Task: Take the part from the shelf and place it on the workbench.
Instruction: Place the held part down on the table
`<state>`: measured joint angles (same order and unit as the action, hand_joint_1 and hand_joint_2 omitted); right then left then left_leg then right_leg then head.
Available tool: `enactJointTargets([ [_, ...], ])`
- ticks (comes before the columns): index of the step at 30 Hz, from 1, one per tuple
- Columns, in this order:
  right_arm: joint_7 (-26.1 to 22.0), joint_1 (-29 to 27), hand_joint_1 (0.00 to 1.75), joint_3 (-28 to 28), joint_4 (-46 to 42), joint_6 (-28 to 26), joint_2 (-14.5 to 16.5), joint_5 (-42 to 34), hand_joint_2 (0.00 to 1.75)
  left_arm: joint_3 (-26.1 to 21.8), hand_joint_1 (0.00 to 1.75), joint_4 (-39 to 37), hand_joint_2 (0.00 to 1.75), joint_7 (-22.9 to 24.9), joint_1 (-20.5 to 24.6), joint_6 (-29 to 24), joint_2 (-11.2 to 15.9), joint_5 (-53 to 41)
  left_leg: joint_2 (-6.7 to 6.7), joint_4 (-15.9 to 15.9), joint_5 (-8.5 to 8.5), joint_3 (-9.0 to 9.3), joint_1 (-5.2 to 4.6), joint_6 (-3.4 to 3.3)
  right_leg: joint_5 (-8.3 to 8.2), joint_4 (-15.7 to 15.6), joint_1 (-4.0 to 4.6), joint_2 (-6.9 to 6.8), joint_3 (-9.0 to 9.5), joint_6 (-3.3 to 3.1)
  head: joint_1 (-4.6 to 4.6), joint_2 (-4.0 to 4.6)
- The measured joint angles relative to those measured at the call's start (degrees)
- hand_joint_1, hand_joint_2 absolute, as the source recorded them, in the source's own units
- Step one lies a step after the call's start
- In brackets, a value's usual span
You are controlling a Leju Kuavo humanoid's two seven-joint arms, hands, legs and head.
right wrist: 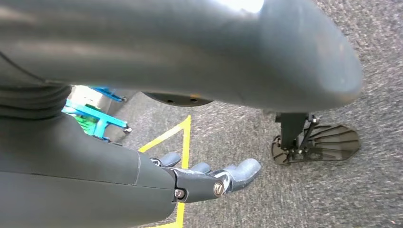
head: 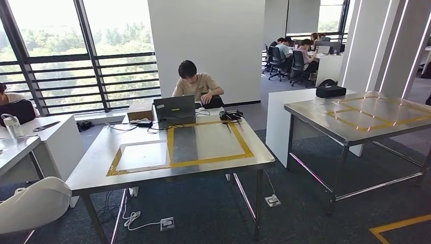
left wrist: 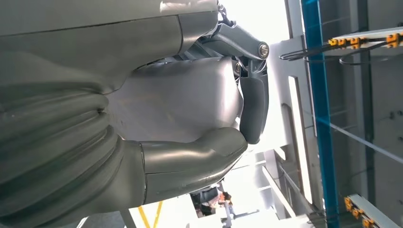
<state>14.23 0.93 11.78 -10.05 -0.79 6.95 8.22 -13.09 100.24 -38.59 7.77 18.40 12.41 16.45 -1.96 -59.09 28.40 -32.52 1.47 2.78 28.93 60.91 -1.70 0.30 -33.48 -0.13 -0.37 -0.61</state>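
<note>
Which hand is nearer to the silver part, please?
Left. The left hand grips the silver part; the right hand hangs empty over the carpet.

Brushed metal, matt carpet.
Your near desk [head: 152, 170] is shiny steel with glossy yellow tape [head: 208, 160]; the floor [head: 203, 208] is rough grey carpet.

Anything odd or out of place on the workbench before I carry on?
Nothing spilled or damaged. The workbench carries a laptop, a cardboard box and loose cables along its far edge, outside the yellow tape outline.
</note>
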Motion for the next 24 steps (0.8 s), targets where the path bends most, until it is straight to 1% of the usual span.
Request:
enactJointTargets([
  [1,0.14,0.02,0.0,0.0,0.0,0.0,0.0,0.01,0.0,-0.11,1.75,0.05,1.75,0.0,-0.01,0.0,0.03,0.01,0.39,-0.86,0.48,-0.23,0.05,0.16,0.13,-0.1,0.0,-0.07,0.27,-0.47,-0.05,0.0],
  [2,0.18,0.03,0.0,0.0,0.0,0.0,0.0,0.01,0.0,-0.2,1.75,0.12,1.75,-0.01,-0.01,0.0,0.07,0.01,0.84,-2.86,1.44,-1.11,0.05,0.28,0.27,-0.21,0.02,-0.16,0.59,-0.9,-0.12,0.0],
  [3,0.17,0.02,0.0,0.0,0.0,0.0,0.0,0.02,0.0,-0.25,1.75,0.19,1.75,-0.01,-0.03,0.0,0.09,0.01,1.31,-6.13,2.83,-2.77,0.0,0.32,0.48,-0.3,0.13,-0.27,0.91,-1.28,-0.19,0.0],
  [4,0.17,0.0,0.0,0.0,0.0,0.0,0.0,0.02,0.0,-0.25,1.75,0.24,1.75,-0.02,-0.1,0.0,0.1,0.01,1.59,-10.19,4.32,-5.07,-0.05,0.29,0.74,-0.34,0.28,-0.36,1.2,-1.58,-0.24,0.0],
  [5,0.17,-0.02,0.0,0.0,0.0,-0.01,0.0,0.02,0.0,-0.26,1.75,0.26,1.75,-0.01,-0.27,0.01,0.1,0.01,1.65,-13.96,5.39,-7.41,-0.1,0.21,1.0,-0.35,0.45,-0.43,1.48,-1.78,-0.27,0.0],
  [6,0.17,-0.04,0.0,0.0,0.0,-0.02,0.0,0.02,0.0,-0.26,1.75,0.26,1.75,0.0,-0.48,0.01,0.09,0.01,1.65,-16.4,5.53,-9.23,-0.16,0.02,1.31,-0.35,0.63,-0.47,1.82,-1.92,-0.29,0.0],
  [7,0.17,-0.04,0.0,0.0,0.0,-0.04,0.0,0.02,0.0,-0.26,1.75,0.27,1.75,0.01,-0.66,0.02,0.09,0.01,1.65,-16.73,4.46,-10.06,-0.28,-0.31,1.66,-0.36,0.8,-0.47,2.26,-1.98,-0.31,0.0],
  [8,0.17,-0.04,0.0,0.0,0.0,-0.05,0.0,0.02,0.0,-0.27,1.75,0.3,1.75,0.01,-0.77,0.03,0.1,0.01,1.65,-14.82,2.35,-9.76,-0.48,-0.79,2.06,-0.39,0.96,-0.46,2.83,-1.98,-0.32,0.0],
  [9,0.17,-0.04,0.0,0.0,0.0,-0.07,0.01,0.02,0.0,-0.28,1.75,0.36,1.75,0.0,-0.81,0.03,0.11,0.01,1.67,-11.15,-0.42,-8.58,-0.8,-1.44,2.5,-0.45,1.08,-0.46,3.49,-1.95,-0.33,0.0],
  [10,0.17,-0.03,0.0,0.01,0.01,-0.07,0.06,0.02,0.0,-0.31,1.75,0.42,1.75,-0.01,-0.82,0.04,0.14,0.01,1.71,-7.38,-2.5,-7.05,-1.23,-2.14,2.93,-0.58,1.2,-0.47,4.02,-1.83,-0.31,0.0],
  [11,0.1,-0.02,0.0,0.01,0.01,-0.07,0.12,0.02,0.0,-0.33,1.75,0.48,1.75,-0.01,-0.8,0.05,0.17,0.01,1.76,-4.05,-3.74,-5.59,-1.61,-2.69,3.31,-0.73,1.28,-0.45,4.39,-1.62,-0.32,0.01],
  [12,0.03,-0.01,0.0,0.02,0.02,-0.07,0.17,0.02,0.0,-0.35,1.75,0.51,1.75,-0.01,-0.79,0.06,0.21,0.01,1.79,-1.95,-4.09,-4.6,-1.91,-3.01,3.57,-1.01,1.32,-0.46,4.63,-1.34,-0.32,0.0],
  [13,0.02,0.0,0.0,0.02,0.02,-0.07,0.21,0.02,0.0,-0.37,1.75,0.54,1.75,-0.02,-0.78,0.08,0.24,0.01,1.75,-1.06,-3.7,-4.12,-2.07,-3.13,3.58,-1.16,1.35,-0.5,4.82,-1.0,-0.33,0.0],
  [15,0.09,0.02,0.0,0.02,0.02,-0.07,0.19,0.02,0.0,-0.37,1.75,0.58,1.75,-0.01,-0.76,0.11,0.25,0.01,1.54,-0.05,-3.37,-3.43,-1.9,-3.2,3.43,-1.2,1.37,-0.59,5.31,-0.42,-0.33,-0.01],
  [16,0.16,0.06,0.0,0.02,0.02,-0.07,0.18,0.02,0.0,-0.37,1.75,0.61,1.75,-0.02,-0.72,0.11,0.24,-0.01,1.43,0.34,-3.22,-2.91,-1.76,-3.38,3.5,-0.29,1.38,-0.58,5.17,-0.18,-0.31,-0.01],
  [17,0.16,0.13,0.0,0.02,0.02,-0.07,0.17,0.02,0.0,-0.36,1.75,0.62,1.75,-0.02,-0.64,0.13,0.23,-0.03,1.37,0.63,-3.02,-2.34,-1.62,-3.61,4.0,1.43,1.36,-0.53,4.33,0.02,-0.25,-0.01],
  [18,0.12,0.19,0.0,0.02,0.02,-0.07,0.15,0.02,0.0,-0.36,1.75,0.62,1.75,-0.03,-0.56,0.15,0.23,-0.07,1.33,0.83,-2.79,-1.82,-1.54,-3.8,4.98,4.27,1.31,-0.47,2.66,0.22,-0.18,-0.01],
  [20,0.05,0.17,0.0,0.02,0.02,-0.07,0.07,0.03,0.0,-0.35,1.75,0.48,1.75,-0.01,-0.46,0.23,0.23,-0.14,1.3,0.85,-2.15,-1.2,-1.58,-4.09,7.55,11.14,1.27,-0.4,-2.0,0.6,-0.03,0.0],
  [21,0.03,0.09,0.0,0.02,0.02,-0.07,0.03,0.04,0.0,-0.35,1.75,0.37,1.75,0.0,-0.46,0.26,0.25,-0.16,1.23,0.82,-1.79,-0.88,-1.6,-4.1,8.15,13.48,1.26,-0.39,-4.1,0.75,0.03,0.0],
  [22,0.06,0.01,0.0,0.02,0.02,-0.06,-0.04,0.05,0.0,-0.35,1.75,0.26,1.75,0.02,-0.44,0.28,0.27,-0.15,1.14,0.78,-1.38,-0.43,-1.61,-4.04,7.51,13.98,1.25,-0.38,-5.35,0.84,0.07,0.0],
  [23,0.08,-0.04,0.0,0.02,0.02,-0.05,-0.09,0.07,0.0,-0.35,1.75,0.15,1.75,0.02,-0.38,0.28,0.31,-0.09,1.06,0.71,-0.93,0.13,-1.59,-3.92,5.56,12.45,1.22,-0.38,-5.59,0.9,0.1,0.0],
  [24,0.09,-0.04,0.0,0.02,0.02,-0.03,-0.14,0.08,0.0,-0.35,1.75,0.04,1.75,0.04,-0.28,0.28,0.36,-0.02,0.99,0.63,-0.41,0.79,-1.55,-3.73,2.55,9.08,1.19,-0.38,-4.9,0.9,0.11,0.0],
])
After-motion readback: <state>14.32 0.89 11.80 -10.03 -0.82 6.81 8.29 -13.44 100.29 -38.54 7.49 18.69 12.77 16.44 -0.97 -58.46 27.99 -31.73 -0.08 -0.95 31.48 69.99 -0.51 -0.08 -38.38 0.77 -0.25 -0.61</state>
